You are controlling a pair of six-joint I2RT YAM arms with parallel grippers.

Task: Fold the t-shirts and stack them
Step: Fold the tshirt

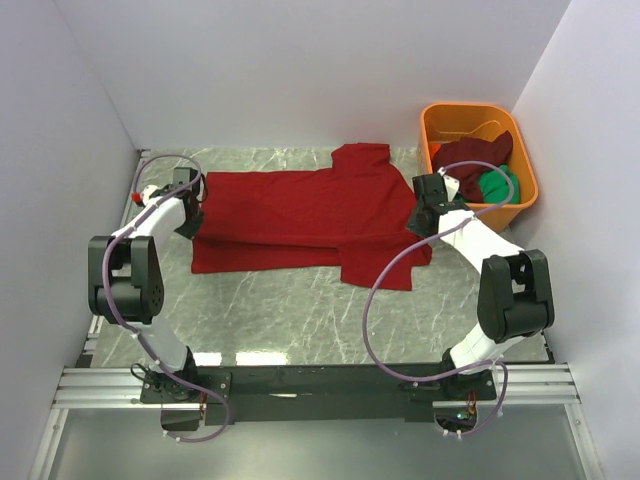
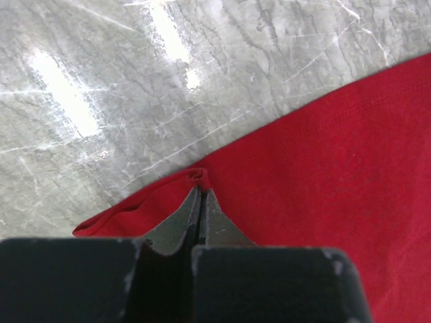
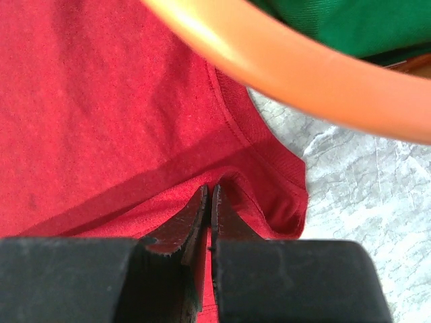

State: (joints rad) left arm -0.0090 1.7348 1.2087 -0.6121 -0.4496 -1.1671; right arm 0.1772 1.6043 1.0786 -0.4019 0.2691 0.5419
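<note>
A: What is proving hard to make out on the left?

B: From above, the left gripper [image 2: 201,192] is sitting at the left end of the bright red t-shirt [image 1: 300,215], and its own wrist is hiding the tips. The left wrist view is settling it: the 2 fingers are pressing together with a small pucker of the red edge pinched between them, just over the grey table [image 1: 290,320].

A: And the shirt itself?

B: It is lying spread across the middle of the table, 1 sleeve pointing far and 1 near. Its right end is disappearing under the right arm.

A: The right gripper [image 3: 210,192]?

B: Its fingers are closing on a fold of the same red cloth beside a stitched band. I cannot tell whether that band is the collar or a sleeve hem.

A: Any containers?

B: 1 orange tub [image 1: 470,108] is standing in the far right corner, just beside the shirt's right end. A dark maroon t-shirt [image 1: 480,152] is lying bunched inside it, with a green t-shirt [image 1: 497,183] beside it toward the near wall. The right arm is cutting off the tub's near left corner.
</note>
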